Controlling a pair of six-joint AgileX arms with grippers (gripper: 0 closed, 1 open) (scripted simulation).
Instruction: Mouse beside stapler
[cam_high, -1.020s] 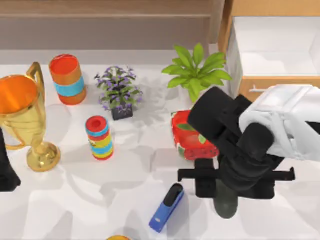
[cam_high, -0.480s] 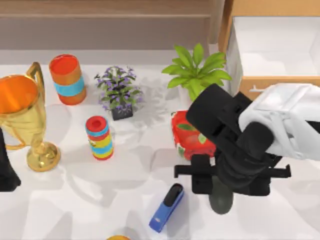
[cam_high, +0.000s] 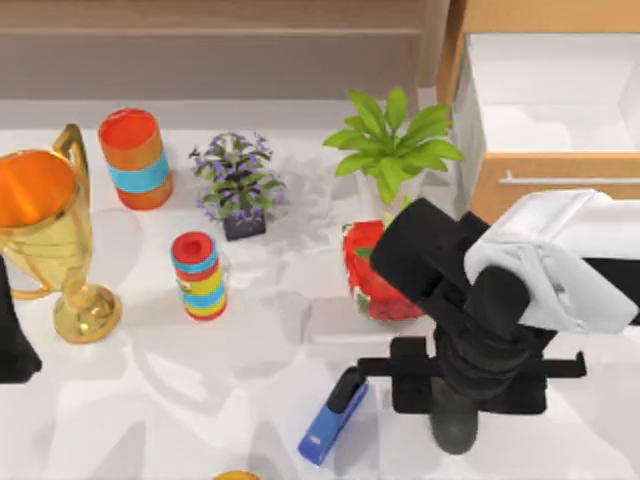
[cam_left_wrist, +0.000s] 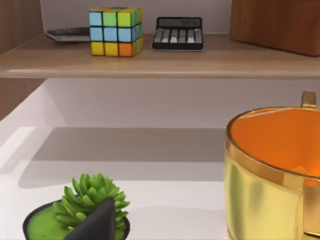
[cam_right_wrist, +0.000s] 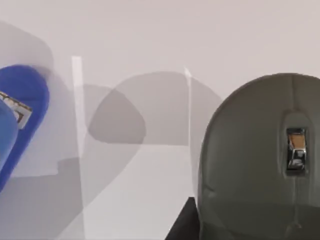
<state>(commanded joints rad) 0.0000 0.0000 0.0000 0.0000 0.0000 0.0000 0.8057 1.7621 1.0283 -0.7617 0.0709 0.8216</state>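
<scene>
The mouse (cam_high: 455, 428), a dark grey oval, sits under my right arm near the table's front edge, and its scroll wheel faces the right wrist camera (cam_right_wrist: 260, 160). My right gripper (cam_high: 462, 400) is shut on the mouse from above; one black fingertip (cam_right_wrist: 181, 227) shows beside its shell. The stapler (cam_high: 333, 415), blue with a black top arm, lies at an angle on the table a short way left of the mouse, apart from it; its blue end (cam_right_wrist: 22, 115) shows in the right wrist view. My left gripper (cam_high: 14, 340) stays parked at the table's left edge.
A gold trophy (cam_high: 45, 235), an orange can (cam_high: 135, 158), a striped can (cam_high: 198, 275), a purple flower pot (cam_high: 238, 185), a green plant (cam_high: 395, 140) and a red box (cam_high: 375, 275) stand behind. An open drawer cabinet (cam_high: 545, 100) is at the back right.
My right gripper and the mouse drifted slightly left and back, then returned toward the front edge, ending a little nearer than before. The stapler and left arm have not moved.
</scene>
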